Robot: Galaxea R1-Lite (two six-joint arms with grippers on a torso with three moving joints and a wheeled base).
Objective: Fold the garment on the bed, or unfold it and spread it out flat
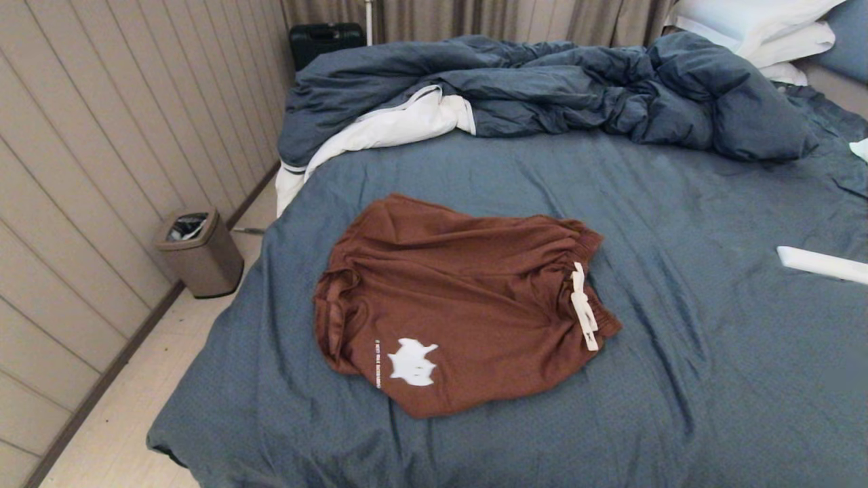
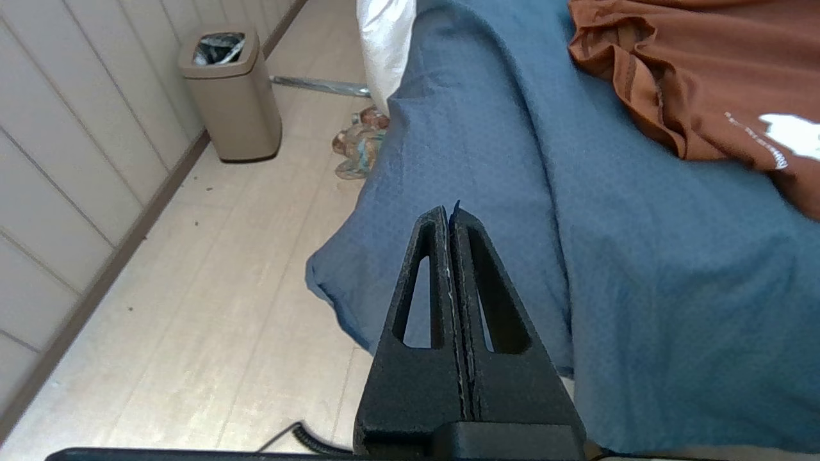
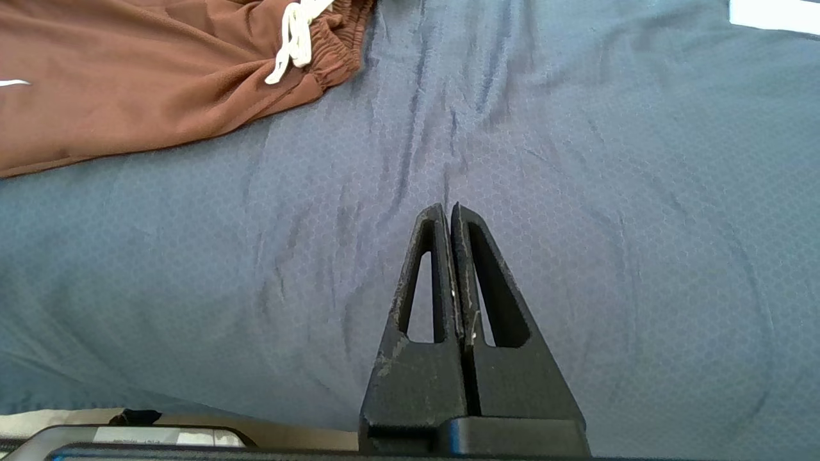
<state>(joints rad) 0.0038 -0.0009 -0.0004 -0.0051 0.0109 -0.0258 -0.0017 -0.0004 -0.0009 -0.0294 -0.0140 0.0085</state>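
Note:
The garment, rust-brown shorts, lies loosely spread on the bed, on its slate-blue sheet. Its gathered waistband and white drawstring point right; a white logo print shows on the near leg. Neither arm appears in the head view. My left gripper is shut and empty, hovering by the bed's near left corner, with the garment well beyond it. My right gripper is shut and empty above bare sheet, the garment's waistband some way ahead of it.
A rumpled dark blue duvet with white lining fills the far side, white pillows at the far right. A white flat object lies on the sheet at right. A beige bin stands on the floor by the panelled wall.

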